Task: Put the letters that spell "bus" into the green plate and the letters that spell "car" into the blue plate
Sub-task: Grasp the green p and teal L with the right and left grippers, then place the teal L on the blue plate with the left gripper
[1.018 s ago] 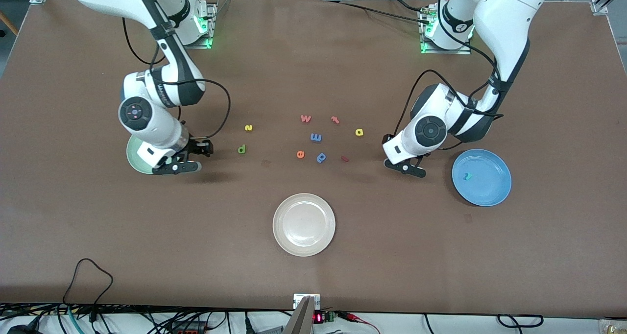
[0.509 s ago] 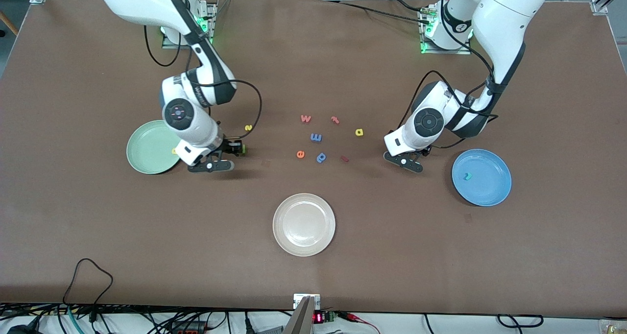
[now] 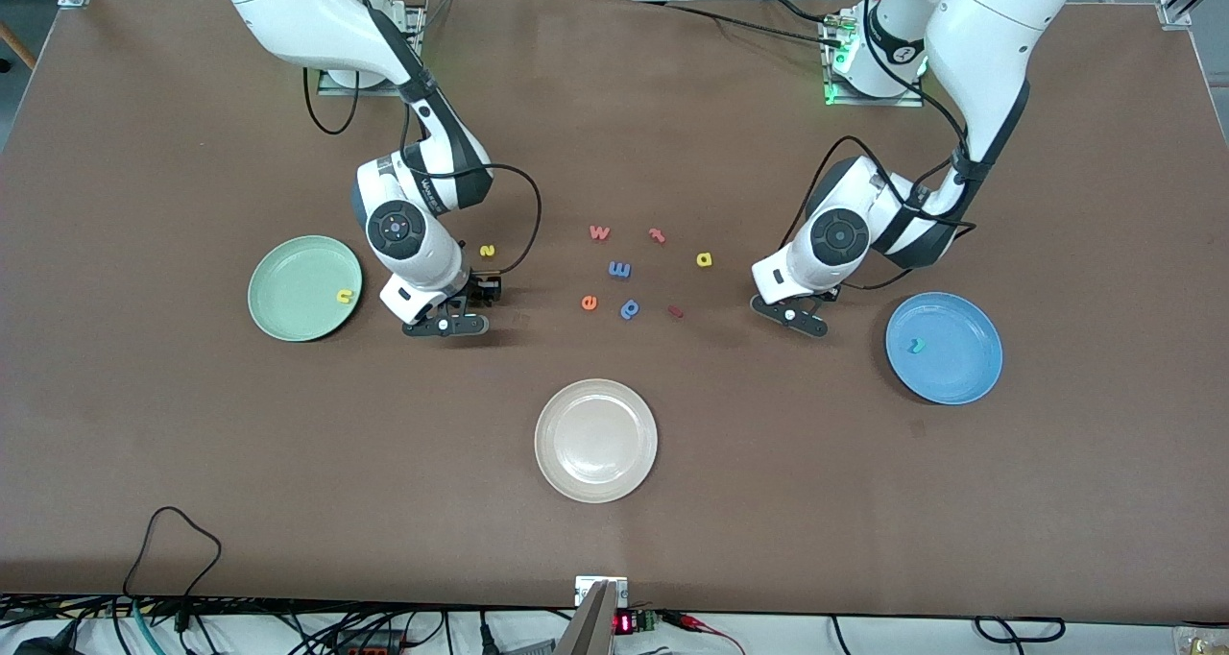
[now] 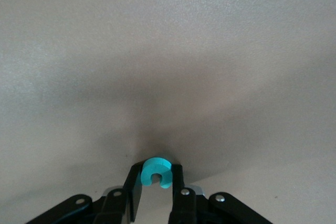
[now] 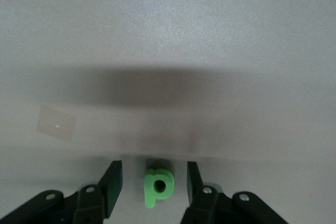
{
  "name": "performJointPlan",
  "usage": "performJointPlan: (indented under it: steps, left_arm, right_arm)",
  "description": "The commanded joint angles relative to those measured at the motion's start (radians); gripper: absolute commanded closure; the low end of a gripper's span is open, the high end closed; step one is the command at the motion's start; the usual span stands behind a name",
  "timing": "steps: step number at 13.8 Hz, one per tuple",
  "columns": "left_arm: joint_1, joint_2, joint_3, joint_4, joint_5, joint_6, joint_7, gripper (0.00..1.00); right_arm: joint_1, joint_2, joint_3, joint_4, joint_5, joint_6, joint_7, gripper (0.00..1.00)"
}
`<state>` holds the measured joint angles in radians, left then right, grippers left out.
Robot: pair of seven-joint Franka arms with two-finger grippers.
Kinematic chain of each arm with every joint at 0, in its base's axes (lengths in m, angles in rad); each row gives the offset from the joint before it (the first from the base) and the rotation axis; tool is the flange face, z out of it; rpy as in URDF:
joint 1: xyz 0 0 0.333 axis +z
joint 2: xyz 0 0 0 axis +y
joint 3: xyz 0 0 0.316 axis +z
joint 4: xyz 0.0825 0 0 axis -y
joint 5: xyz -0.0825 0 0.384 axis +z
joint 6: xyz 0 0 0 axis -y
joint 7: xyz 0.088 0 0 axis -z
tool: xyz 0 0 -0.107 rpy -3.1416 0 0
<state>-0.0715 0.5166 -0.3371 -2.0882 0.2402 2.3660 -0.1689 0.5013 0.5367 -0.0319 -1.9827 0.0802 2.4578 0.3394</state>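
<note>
My left gripper (image 4: 156, 176) is shut on a teal "c" (image 4: 157, 167) right at the table top. In the front view it (image 3: 793, 309) sits between the loose letters and the blue plate (image 3: 970, 378), which holds a teal "r" (image 3: 918, 346). My right gripper (image 5: 154, 172) stands open around the green "d" (image 5: 157, 186), with a gap on each side. It (image 3: 477, 296) is low beside the green plate (image 3: 288, 290), which holds a yellow "u" (image 3: 344, 296). A yellow "s" (image 3: 488, 250) and a yellow "a" (image 3: 704, 259) lie on the table.
Mid-table lie a red "w" (image 3: 599, 232), a small red hook (image 3: 657, 234), a blue "m" (image 3: 619, 270), an orange "e" (image 3: 589, 302), a blue "p" (image 3: 630, 307) and a dark red piece (image 3: 676, 311). A white plate (image 3: 595, 441) sits nearer the camera.
My right arm swung from over the green plate to the green "d", leaving the yellow "u" in the plate. My left gripper shifted slightly and closed on the teal "c".
</note>
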Motion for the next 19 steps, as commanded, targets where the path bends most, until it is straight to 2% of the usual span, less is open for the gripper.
performJointPlan:
  steps: [1, 3, 6, 8, 9, 11, 14, 15, 16, 17, 19]
  left_arm:
    - [0.010, -0.018, 0.001, 0.038, 0.028, -0.075, 0.009, 0.78]
    - [0.013, -0.047, 0.013, 0.118, 0.028, -0.221, 0.046, 0.78]
    - [0.109, -0.040, 0.018, 0.281, 0.030, -0.427, 0.184, 0.78]
    - [0.208, -0.032, 0.020, 0.301, 0.050, -0.432, 0.282, 0.78]
    - [0.254, -0.014, 0.017, 0.303, 0.097, -0.427, 0.311, 0.78]
    - [0.291, 0.028, 0.018, 0.300, 0.151, -0.416, 0.319, 0.77]
    - [0.357, 0.095, 0.020, 0.274, 0.160, -0.346, 0.328, 0.74]
    - [0.366, 0.097, 0.018, 0.252, 0.160, -0.314, 0.338, 0.67]
    - [0.368, 0.096, 0.017, 0.246, 0.159, -0.309, 0.335, 0.29]
    - [0.368, 0.091, 0.015, 0.253, 0.159, -0.315, 0.339, 0.00]
    - [0.366, 0.071, 0.003, 0.257, 0.159, -0.338, 0.339, 0.00]
  right_arm:
    - [0.017, 0.017, -0.009, 0.013, 0.009, -0.005, 0.007, 0.44]
    - [0.017, 0.017, -0.009, 0.010, 0.009, -0.006, 0.007, 0.46]
    - [0.017, 0.017, -0.009, 0.001, 0.007, -0.014, 0.006, 0.46]
    - [0.017, 0.017, -0.008, -0.001, 0.007, -0.014, 0.006, 0.46]
    - [0.020, 0.017, -0.008, -0.001, 0.007, -0.014, 0.006, 0.49]
    - [0.029, 0.016, -0.008, -0.004, 0.007, -0.016, 0.004, 0.52]
    - [0.029, 0.002, -0.008, -0.004, 0.007, -0.071, 0.007, 0.52]
    - [0.029, -0.001, -0.008, -0.004, 0.007, -0.080, 0.007, 0.52]
    - [0.028, -0.001, -0.008, -0.004, 0.007, -0.083, 0.007, 0.52]
    - [0.028, -0.001, -0.009, -0.004, 0.007, -0.085, 0.007, 0.52]
    - [0.028, -0.001, -0.008, -0.004, 0.007, -0.085, 0.007, 0.52]
